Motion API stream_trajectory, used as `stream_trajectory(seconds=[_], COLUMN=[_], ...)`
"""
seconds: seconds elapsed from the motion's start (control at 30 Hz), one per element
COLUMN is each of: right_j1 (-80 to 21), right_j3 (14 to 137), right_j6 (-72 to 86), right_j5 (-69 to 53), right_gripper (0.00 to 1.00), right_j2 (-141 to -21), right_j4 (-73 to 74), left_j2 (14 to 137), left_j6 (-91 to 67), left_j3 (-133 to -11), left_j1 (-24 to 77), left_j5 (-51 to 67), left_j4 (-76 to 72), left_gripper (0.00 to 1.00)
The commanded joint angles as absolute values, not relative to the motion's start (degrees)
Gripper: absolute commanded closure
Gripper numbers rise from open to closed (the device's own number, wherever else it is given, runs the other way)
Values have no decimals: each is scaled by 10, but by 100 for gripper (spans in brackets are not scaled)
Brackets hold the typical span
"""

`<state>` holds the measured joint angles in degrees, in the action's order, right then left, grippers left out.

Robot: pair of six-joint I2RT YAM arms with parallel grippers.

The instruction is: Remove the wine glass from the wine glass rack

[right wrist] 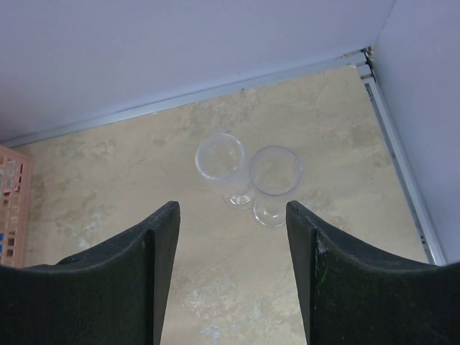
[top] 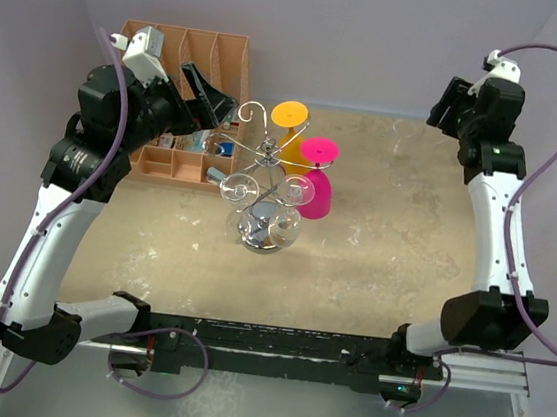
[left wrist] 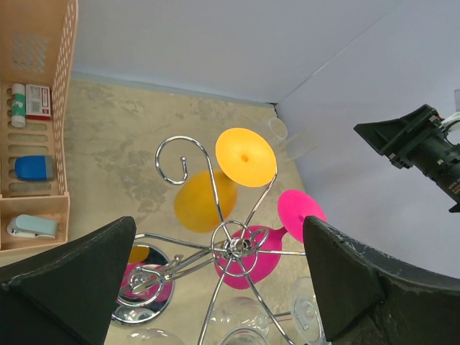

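Beige mottled surface. Shiny silver wire wine glass rack, to the right of the wide-open, empty left pincer, bears inverted orange, pink and clear wine glasses. Right pincer parted, empty; 2 clear stemmed glasses stand just beyond.

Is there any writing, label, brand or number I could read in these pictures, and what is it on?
No text here is legible.
Red and white box in the orange file organizer: has printed marks, too small and blurred to read.
White tube beside that box: has green marks, unreadable.
Wine glass rack, orange wine glass, pink wine glass: no writing visible.
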<state>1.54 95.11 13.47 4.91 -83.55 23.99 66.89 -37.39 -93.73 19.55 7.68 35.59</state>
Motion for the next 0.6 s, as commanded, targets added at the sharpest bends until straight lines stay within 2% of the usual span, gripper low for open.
stream_trajectory(seconds=[0.0,0.57], right_j1=[44,79], right_j3=[980,982], right_j6=[148,143], right_j5=[38,15], right_gripper=[38,57], right_j2=[-875,-981], right_j4=[227,234], left_j2=[661,665], left_j6=[-378,-365], left_j3=[-938,-934], left_j1=[193,193], left_j5=[85,82], left_j4=[332,338], left_gripper=[4,4])
